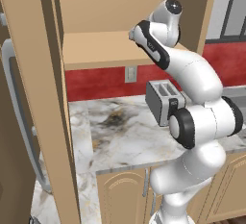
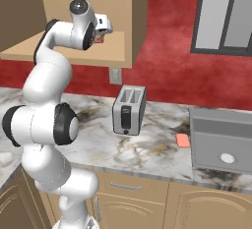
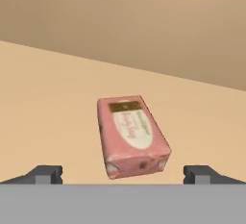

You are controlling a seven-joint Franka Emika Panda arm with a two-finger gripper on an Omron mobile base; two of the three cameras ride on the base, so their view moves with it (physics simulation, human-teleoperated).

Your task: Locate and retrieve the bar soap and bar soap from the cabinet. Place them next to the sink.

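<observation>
Soap (image 3: 132, 136) | boxy pink bar, ahead between the tips, on cabinet shelf (image 3: 48, 112) | likely light, stiff, slick | pinch long flat sides | claw (image 3: 123, 174) spread wide, empty

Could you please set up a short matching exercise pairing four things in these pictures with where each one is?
Things:
1. boxed bar soap
2. salmon-pink bar soap
3. toaster
4. tool

Places:
A. on the counter, left of the sink
B. lying on the cabinet shelf
C. open, just short of the boxed soap
D. standing on the counter below the cabinet

Pairs: 1-B, 2-A, 3-D, 4-C
</observation>
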